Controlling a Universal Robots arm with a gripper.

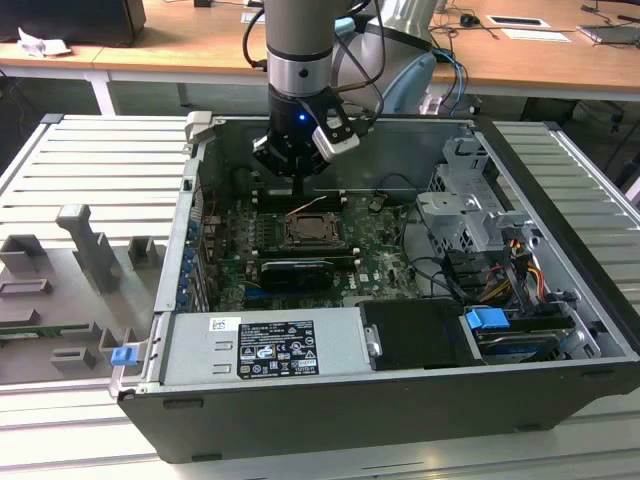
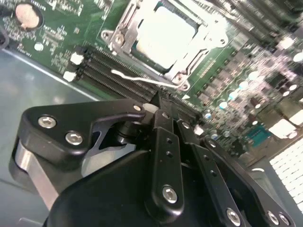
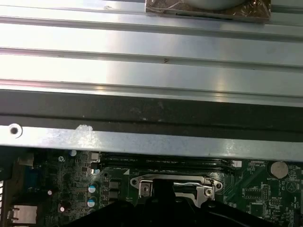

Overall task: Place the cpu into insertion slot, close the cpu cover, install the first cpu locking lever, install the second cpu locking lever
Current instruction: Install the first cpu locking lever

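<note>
The cpu (image 2: 163, 33), with its pale silver top, lies in the insertion slot (image 1: 308, 232) on the green motherboard inside the open computer case. The cpu cover (image 2: 124, 29) lies flat as a metal frame around it, and its edge (image 3: 142, 182) also shows in the first wrist view. A thin wire locking lever (image 2: 137, 78) stands free beside the socket over the memory slots; in the exterior view this lever (image 1: 305, 207) rises at an angle. My gripper (image 1: 297, 192) hangs just behind the socket, close to the lever, its black fingers (image 2: 163, 137) drawn together with nothing seen between them.
The case's back wall (image 3: 151, 137) runs close behind the gripper. A long black card (image 1: 292, 270) lies in front of the socket, the power supply (image 1: 265, 345) in front of that. A drive cage (image 1: 460, 215) and cables (image 1: 505, 268) fill the exterior view's right.
</note>
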